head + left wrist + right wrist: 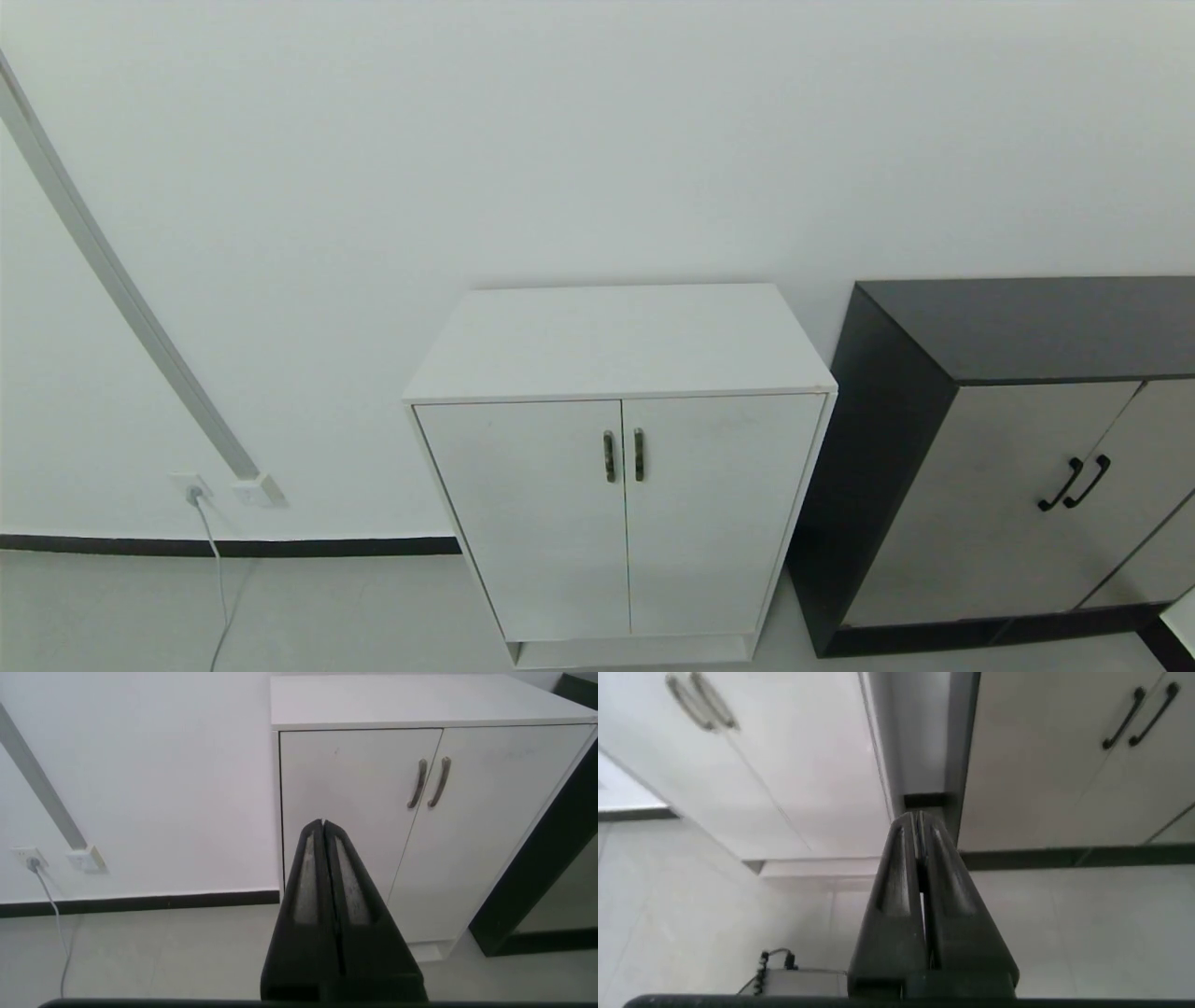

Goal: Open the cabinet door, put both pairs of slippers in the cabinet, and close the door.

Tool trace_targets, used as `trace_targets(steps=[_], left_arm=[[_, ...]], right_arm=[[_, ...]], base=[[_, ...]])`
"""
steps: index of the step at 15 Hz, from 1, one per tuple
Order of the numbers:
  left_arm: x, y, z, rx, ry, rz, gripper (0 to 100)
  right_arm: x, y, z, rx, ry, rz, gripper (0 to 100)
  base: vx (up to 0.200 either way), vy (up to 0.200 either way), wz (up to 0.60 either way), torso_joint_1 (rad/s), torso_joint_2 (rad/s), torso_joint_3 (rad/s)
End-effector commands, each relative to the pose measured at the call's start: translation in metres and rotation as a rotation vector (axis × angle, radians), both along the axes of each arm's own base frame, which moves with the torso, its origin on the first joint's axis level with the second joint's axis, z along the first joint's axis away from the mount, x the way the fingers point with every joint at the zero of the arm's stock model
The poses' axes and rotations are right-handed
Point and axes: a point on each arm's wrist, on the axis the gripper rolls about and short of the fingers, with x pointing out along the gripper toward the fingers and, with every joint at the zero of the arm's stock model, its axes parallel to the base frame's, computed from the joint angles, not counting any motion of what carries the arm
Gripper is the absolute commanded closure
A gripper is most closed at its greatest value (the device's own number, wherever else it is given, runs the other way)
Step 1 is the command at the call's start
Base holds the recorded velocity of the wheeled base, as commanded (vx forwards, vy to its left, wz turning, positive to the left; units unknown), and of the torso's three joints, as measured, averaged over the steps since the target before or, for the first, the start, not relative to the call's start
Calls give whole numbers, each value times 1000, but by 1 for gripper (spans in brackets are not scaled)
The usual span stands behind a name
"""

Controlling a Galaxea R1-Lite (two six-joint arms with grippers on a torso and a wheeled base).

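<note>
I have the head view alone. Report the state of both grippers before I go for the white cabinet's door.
Observer: The left gripper has its fingers pressed shut, with nothing between them.
Operator: Now the right one.
Observer: The right gripper is shut too, and empty.
Operator: Tell me where each one aims.
Observer: The left gripper points at the left door of the white cabinet, lower than the handles. The right gripper points at the gap between that cabinet and the black cabinet, near the floor.
</note>
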Motion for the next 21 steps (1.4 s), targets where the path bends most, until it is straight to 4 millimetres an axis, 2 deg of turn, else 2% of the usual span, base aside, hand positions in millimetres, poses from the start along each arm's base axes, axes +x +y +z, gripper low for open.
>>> trace_targets(steps=[1,8,11,15,21], left_arm=[[0,0,0,0,1,0,100],[0,0,0,-2,1,0,100],[0,0,0,-2,1,0,100],[0,0,0,0,1,0,100],[0,0,0,-5,1,0,100]], right_arm=[[-11,-1,-2,7,-95,14,100],[-16,-4,-5,10,-158,191,100],[-11,-1,-4,-77,-97,55,100],[-12,0,-4,-88,-100,-101,100],[-26,0,-8,-76,-282,-80,100]], base=[[0,0,0,0,0,0],[0,0,0,0,0,0],[0,0,0,0,0,0],[0,0,0,0,0,0],[0,0,0,0,0,0]])
